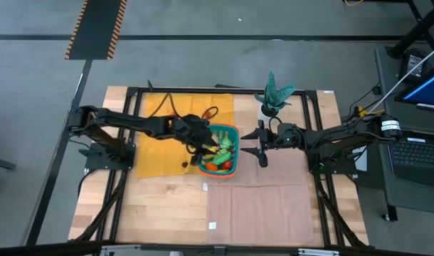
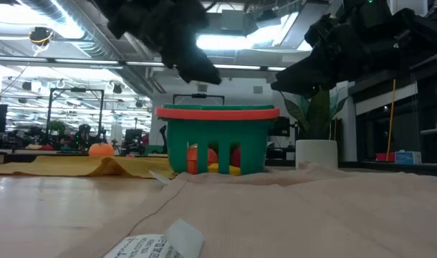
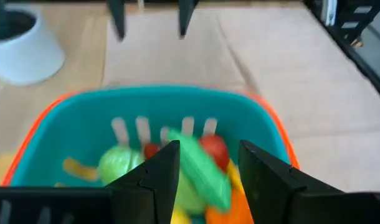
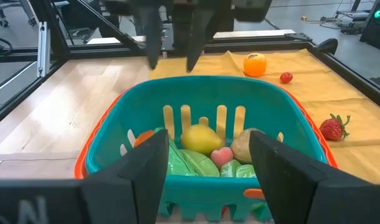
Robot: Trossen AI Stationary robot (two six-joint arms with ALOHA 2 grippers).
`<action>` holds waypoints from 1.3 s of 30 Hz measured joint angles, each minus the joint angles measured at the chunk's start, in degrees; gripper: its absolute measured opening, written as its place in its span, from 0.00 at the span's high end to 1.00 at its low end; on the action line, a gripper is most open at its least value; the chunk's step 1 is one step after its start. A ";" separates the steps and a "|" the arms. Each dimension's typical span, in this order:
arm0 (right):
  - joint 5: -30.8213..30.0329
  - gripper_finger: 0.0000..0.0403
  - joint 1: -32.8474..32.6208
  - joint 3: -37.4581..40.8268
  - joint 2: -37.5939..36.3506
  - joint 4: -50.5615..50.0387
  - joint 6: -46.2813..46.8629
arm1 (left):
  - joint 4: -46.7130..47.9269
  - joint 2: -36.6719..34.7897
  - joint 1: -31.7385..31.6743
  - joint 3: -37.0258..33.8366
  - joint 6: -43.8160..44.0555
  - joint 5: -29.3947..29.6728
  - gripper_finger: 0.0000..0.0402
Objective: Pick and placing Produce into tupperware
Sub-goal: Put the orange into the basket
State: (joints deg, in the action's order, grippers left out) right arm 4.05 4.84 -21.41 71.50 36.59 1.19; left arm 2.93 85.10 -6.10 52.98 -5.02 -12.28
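Left gripper (image 3: 205, 171) hovers spread over the basket (image 1: 224, 131); right gripper (image 1: 262, 142), also spread, waits at three o'clock.

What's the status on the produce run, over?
Left hand open over the basket, green piece below it. Right hand open, empty, beside the basket. Orange, strawberry on yellow cloth. Nothing blocking.

Basket (image 3: 84, 118) and produce (image 3: 202, 168) blurred, edge-cropped

I see the teal slotted plastic basket (image 1: 226, 151) mid-table, small toy produce (image 4: 202, 138) inside, white-potted green plant (image 1: 273, 95) far right of it.
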 joint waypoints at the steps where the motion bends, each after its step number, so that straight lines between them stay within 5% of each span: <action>1: 0.01 0.44 0.00 0.00 0.00 -0.16 0.00 | 1.34 -1.31 -0.27 -0.74 -0.06 0.07 0.62; 13: 0.00 0.44 0.00 0.00 0.00 -0.38 -0.20 | 9.07 -21.54 -1.13 -14.33 4.56 11.90 0.66; 24: -0.02 0.44 0.00 0.00 0.00 -0.07 -0.30 | 21.72 -37.21 -1.13 -20.27 8.93 13.58 0.69; 39: -0.02 0.44 0.00 0.00 0.00 0.26 0.08 | 22.34 -40.04 -1.11 -22.33 8.98 13.59 0.74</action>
State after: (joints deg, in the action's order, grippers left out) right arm 4.03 4.84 -21.40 71.50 36.85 1.27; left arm 25.26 45.06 -7.21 30.65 3.96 1.31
